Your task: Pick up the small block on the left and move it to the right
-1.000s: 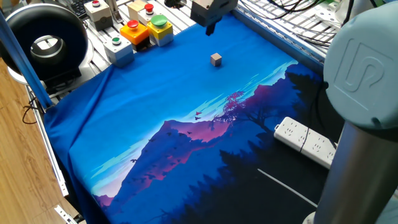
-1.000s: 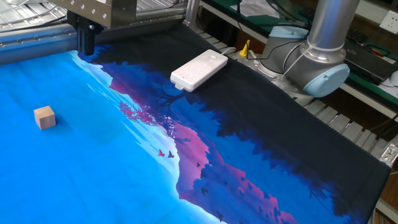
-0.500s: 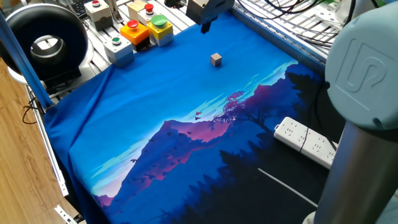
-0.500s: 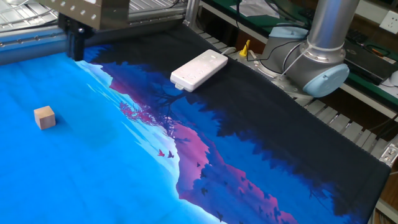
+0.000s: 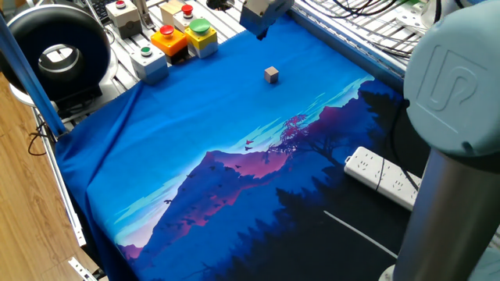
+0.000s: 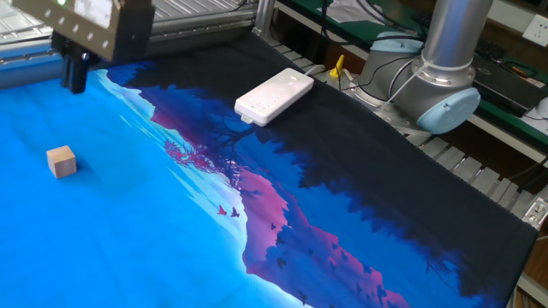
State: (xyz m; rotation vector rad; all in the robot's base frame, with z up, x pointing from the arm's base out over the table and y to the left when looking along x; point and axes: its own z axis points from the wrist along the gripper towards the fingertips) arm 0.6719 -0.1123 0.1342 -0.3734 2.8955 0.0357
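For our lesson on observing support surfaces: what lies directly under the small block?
The small block sits on the bright blue part of the printed mat. Whatever lies beneath the mat is covered. The hand hangs apart from it.

Table mat point(image 5: 195, 117): printed landscape, bright blue sky grading through magenta and purple mountain ridges to near-black tree silhouettes; small dark birds dot the ridges. Small block point(image 5: 271, 74): plain tan, lying on the mat's blue zone. Power strip point(image 6: 274, 96): white, on the mat's black zone. Button boxes beyond the mat's blue edge: orange box with red button point(image 5: 168, 39), yellow box with green button point(image 5: 201, 36), grey box with small green button point(image 5: 148, 61). Gripper point(image 6: 75, 73): dark fingers beneath a metallic grey body. Robot arm point(image 6: 449, 51): silver tube, pale blue joint cap.
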